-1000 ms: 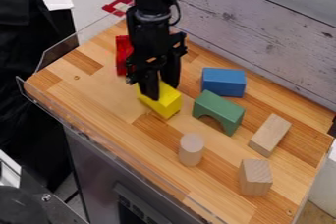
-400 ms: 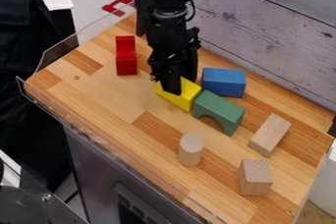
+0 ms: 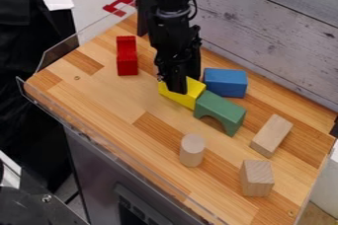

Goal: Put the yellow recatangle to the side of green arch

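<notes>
The black gripper (image 3: pixel 185 78) hangs down at the upper middle of the work surface, shut on the yellow rectangle (image 3: pixel 190 96), with one finger along the block's near face. The far finger is partly hidden behind the block. Against the left end of the green arch (image 3: pixel 221 110) lies the right end of the yellow block, and the two appear to touch. The arch stands with its opening toward the camera.
A blue block (image 3: pixel 225 82) stands just behind the arch, close to the yellow one. Further left is a red block (image 3: pixel 127 56). A wooden cylinder (image 3: pixel 192 150), a wooden plank (image 3: pixel 271 136) and a wooden cube (image 3: pixel 257 178) stand nearer the front and right.
The gripper and the yellow rectangle have moved right, up to the green arch, with a slight last shift. The red block has come into fuller view; the other blocks stay put.
</notes>
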Controlling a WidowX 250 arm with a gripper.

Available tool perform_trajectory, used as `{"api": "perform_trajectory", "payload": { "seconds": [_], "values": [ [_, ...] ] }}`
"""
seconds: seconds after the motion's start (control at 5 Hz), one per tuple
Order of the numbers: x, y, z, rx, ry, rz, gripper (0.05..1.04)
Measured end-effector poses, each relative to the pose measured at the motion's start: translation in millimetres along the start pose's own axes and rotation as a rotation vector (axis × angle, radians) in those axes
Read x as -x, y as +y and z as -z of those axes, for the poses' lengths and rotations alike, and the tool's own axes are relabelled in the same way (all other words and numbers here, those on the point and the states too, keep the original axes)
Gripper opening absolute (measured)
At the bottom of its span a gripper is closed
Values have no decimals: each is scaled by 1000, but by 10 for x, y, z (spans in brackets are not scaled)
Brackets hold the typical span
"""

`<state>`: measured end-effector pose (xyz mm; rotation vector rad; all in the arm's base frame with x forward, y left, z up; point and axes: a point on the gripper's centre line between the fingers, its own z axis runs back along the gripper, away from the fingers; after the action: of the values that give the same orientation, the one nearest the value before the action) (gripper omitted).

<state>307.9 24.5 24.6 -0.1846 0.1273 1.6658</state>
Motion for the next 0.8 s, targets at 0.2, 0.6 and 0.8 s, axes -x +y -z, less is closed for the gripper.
{"api": "perform_trajectory", "payload": {
  "seconds": [0.2,0.6,0.8],
  "values": [
    [-8,30,13,-5,-2,-7,499],
    [-23,66,19,-27,-25,16,499],
    [-9,54,17,-20,-23,28,559]
  ]
}}
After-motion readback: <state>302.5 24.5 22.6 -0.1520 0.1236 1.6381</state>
